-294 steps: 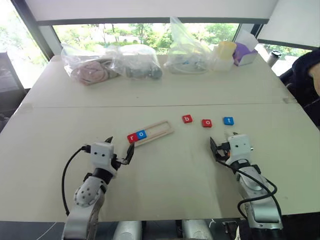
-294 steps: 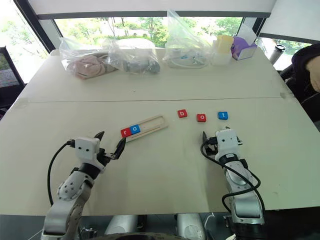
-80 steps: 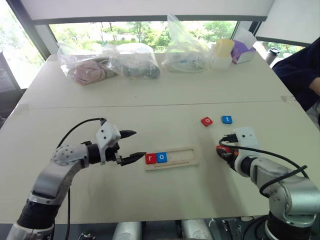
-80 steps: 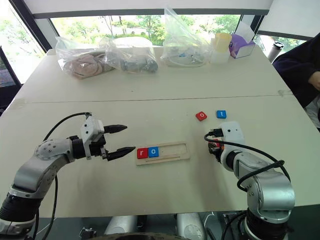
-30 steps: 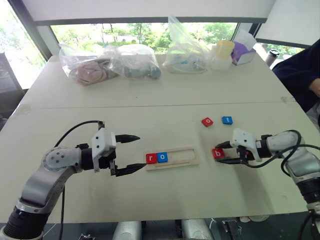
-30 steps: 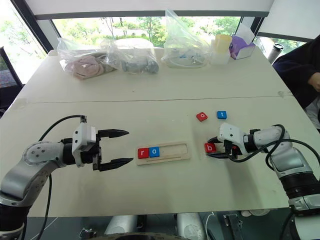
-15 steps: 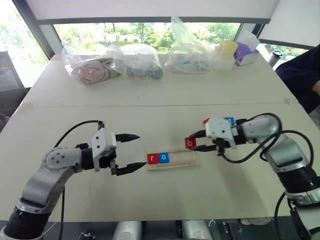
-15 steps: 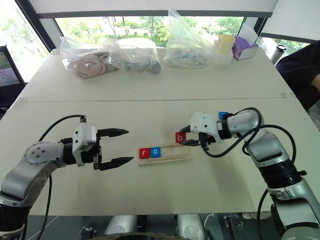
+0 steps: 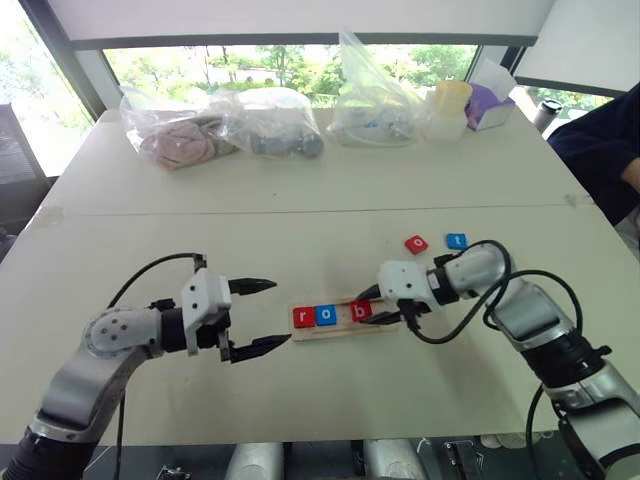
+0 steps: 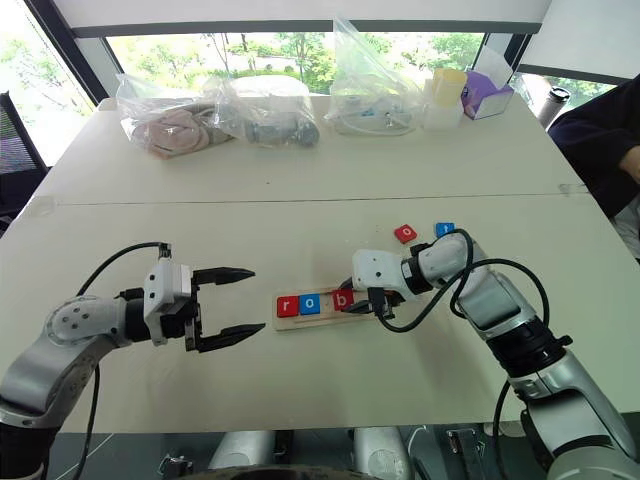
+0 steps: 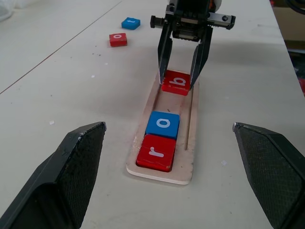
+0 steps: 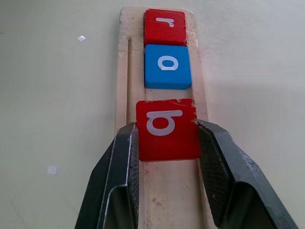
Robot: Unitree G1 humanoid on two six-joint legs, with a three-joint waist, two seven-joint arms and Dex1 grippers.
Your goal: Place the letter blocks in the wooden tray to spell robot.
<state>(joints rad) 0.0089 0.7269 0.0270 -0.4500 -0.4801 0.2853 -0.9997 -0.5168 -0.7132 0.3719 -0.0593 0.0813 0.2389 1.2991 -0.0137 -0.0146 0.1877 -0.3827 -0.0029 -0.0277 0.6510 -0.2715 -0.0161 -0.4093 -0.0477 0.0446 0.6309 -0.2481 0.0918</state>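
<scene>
The wooden tray lies mid-table with a red r block and a blue o block at its left end. My right gripper is shut on the red b block and holds it in the slot a small gap from the blue o. I cannot tell whether the b rests on the slot floor. A loose red o block and a blue t block lie behind the right arm. My left gripper is wide open and empty, just left of the tray's end.
Clear plastic bags with soft items line the far table. A yellow cup and a purple box stand at the back right. A person's dark sleeve shows at the right edge.
My right gripper has carried the red b block leftward from the table right of the tray into the slot beside the blue o. The left gripper has turned to point right, still open.
</scene>
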